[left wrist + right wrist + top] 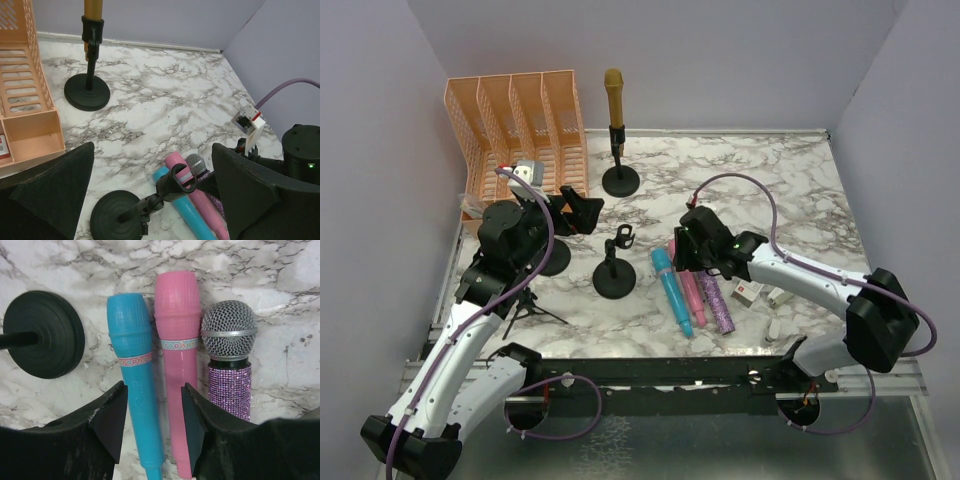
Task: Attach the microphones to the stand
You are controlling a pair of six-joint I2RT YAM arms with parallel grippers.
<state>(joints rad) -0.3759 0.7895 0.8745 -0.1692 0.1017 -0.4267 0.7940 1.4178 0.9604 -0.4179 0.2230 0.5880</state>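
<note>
Right claw (153,387): we see its jaws apart, low over the blue microphone (135,370) and the pink microphone (177,350), one finger by the blue one's left edge, the other over the pink one. We cannot tell whether it touches them.
Left claw (153,146): jaws spread wide, nothing between them, above the empty stand (117,215).
Lying microphones: blue, pink and the purple glitter microphone (229,365) lie side by side near the middle of the tabletop's near edge, heads toward the far edge.
Gold microphone (613,95): upright in the far stand (621,180), by the far edge.
Tabletop (770,190): white marble pattern, grey veins.
Far left corner: we find an orange file rack (510,120).
White-and-red boxes (748,293): just right of the purple one.
Walls (720,60): plain pale lilac, closing the far, left and right edges.
</note>
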